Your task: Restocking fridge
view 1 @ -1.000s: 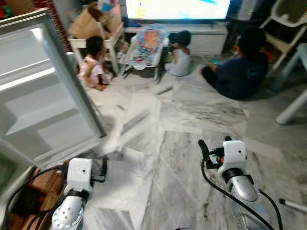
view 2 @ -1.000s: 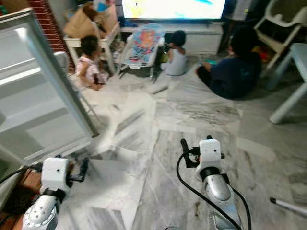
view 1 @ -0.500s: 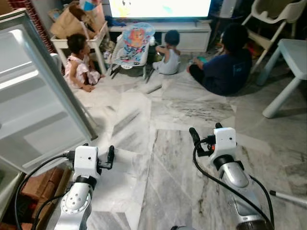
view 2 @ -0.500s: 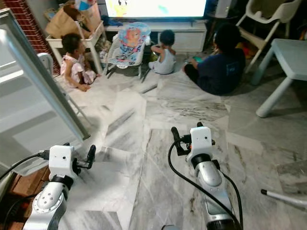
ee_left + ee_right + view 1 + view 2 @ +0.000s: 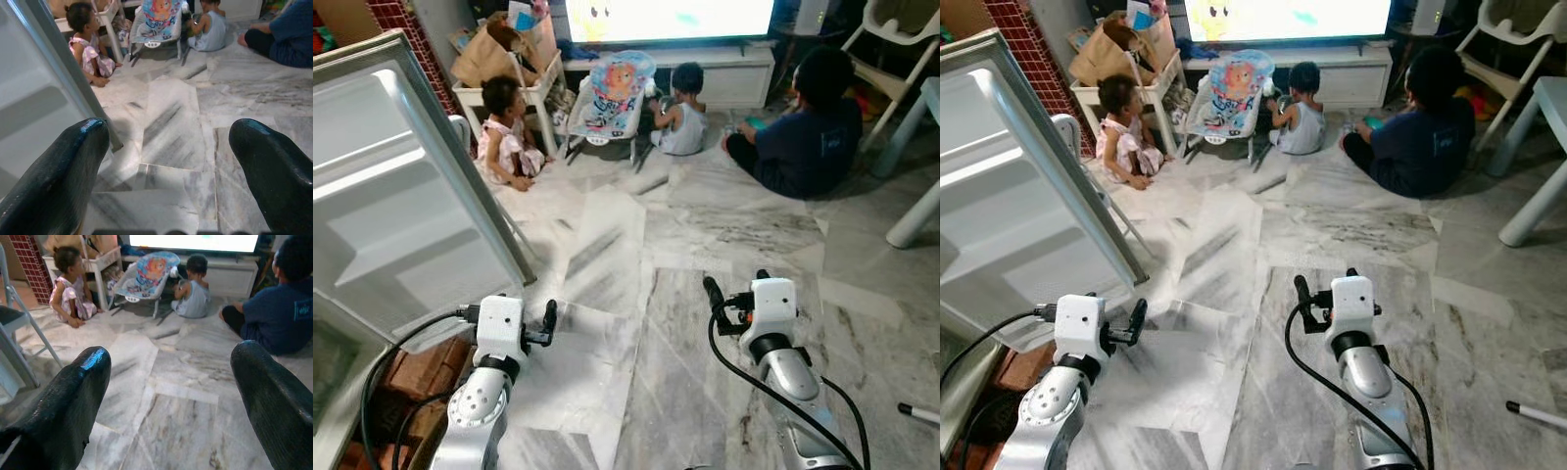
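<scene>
1. Since half a second ago the head view has shifted only slightly, and the white table leg still sits at the right edge; the two arms keep much the same raised pose, and the three people on the floor sit as before.
2. At the left of the frame the fridge door (image 5: 406,186) stands swung open, its pale inner shelves bare, its lower corner near the marble floor (image 5: 636,255).
3. The left gripper (image 5: 548,321) hovers low in the lower left, just past the door's bottom corner, over the floor; its two black fingers are spread wide with nothing between them, as the left wrist view shows (image 5: 54,181).
4. The right gripper (image 5: 715,294) hangs at lower centre-right above the grey marble, also spread wide and empty; one finger (image 5: 63,406) shows dark and textured in the right wrist view.
5. Brown boxes (image 5: 421,370) lie in the lower left corner beneath the left arm.
6. At the upper centre a lit television (image 5: 671,18) glows above a white cabinet.
7. A baby bouncer (image 5: 615,86) with a cartoon print stands before it.
8. A child in a pink dress (image 5: 504,132) sits upper left, a small child in a pale vest (image 5: 685,108) at upper centre, and a person in dark blue (image 5: 813,132) upper right, all on the floor.
</scene>
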Controlling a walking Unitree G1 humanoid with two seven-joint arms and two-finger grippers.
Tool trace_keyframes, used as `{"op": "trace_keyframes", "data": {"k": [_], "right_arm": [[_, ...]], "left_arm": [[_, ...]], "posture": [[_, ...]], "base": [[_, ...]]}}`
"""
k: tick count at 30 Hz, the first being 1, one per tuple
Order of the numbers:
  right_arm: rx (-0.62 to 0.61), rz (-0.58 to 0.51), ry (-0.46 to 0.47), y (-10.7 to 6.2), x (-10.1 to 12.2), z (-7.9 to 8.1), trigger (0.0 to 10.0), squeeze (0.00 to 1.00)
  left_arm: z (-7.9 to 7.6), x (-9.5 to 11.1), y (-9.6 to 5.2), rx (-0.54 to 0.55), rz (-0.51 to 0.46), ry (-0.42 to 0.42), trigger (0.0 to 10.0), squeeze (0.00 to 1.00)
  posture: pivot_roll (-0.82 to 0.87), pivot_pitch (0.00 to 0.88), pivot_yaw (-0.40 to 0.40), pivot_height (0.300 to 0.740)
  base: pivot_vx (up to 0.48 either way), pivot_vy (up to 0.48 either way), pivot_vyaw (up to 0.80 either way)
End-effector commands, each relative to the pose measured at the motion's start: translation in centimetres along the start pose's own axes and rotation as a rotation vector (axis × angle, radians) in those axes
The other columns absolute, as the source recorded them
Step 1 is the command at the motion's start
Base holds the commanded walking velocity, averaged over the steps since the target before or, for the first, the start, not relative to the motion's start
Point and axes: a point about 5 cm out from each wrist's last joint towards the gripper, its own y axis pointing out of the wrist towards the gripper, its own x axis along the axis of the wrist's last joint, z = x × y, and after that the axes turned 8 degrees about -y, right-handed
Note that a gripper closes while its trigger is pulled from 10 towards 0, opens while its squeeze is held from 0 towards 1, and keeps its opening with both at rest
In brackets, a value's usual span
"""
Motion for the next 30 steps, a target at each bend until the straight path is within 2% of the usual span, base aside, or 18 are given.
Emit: {"op": "trace_keyframes", "data": {"k": [1,8,11,13,15,23,30], "right_arm": [[0.008,-0.001,-0.005,0.4,0.0,-0.1,10.0,0.0],[-0.01,-0.019,-0.002,0.7,0.3,-0.4,10.0,0.0],[-0.021,-0.033,-0.021,0.2,0.3,-0.9,10.0,0.0],[-0.022,-0.03,-0.027,0.2,0.3,-1.0,10.0,0.0],[-0.013,-0.019,-0.036,0.1,0.1,-1.4,10.0,0.0],[0.01,-0.025,-0.045,0.6,0.4,-1.7,10.0,0.0],[-0.001,-0.011,-0.043,0.0,-0.1,-2.2,10.0,0.0]], "left_arm": [[0.0,0.3,0.2,-0.001,-0.01,0.004,10.0,0.0],[0.9,0.2,-0.6,0.021,-0.03,0.005,10.0,0.0],[1.9,0.2,-1.7,0.083,-0.052,0.006,10.0,0.0],[2.1,0.2,-1.9,0.092,-0.051,0.008,10.0,0.0],[2.8,-0.6,-2.7,0.119,-0.029,0.013,10.0,0.0],[3.3,-1.1,-4.3,0.156,-0.022,0.02,10.0,0.0],[4.2,-1.6,-5.4,0.182,-0.006,0.032,10.0,0.0]], "posture": [[-0.11,0.0,0.124,0.74],[-0.09,0.003,0.121,0.74],[-0.08,0.001,0.108,0.74],[-0.07,0.0,0.102,0.74],[-0.06,0.002,0.075,0.74],[-0.03,0.0,0.037,0.74],[-0.03,0.0,0.04,0.74]], "base": [[0.0,0.0,0.0],[0.0,0.0,0.0],[0.0,0.0,0.0],[0.0,0.0,0.0],[0.0,0.0,0.0],[0.0,0.0,0.0],[0.0,0.0,0.0]]}}
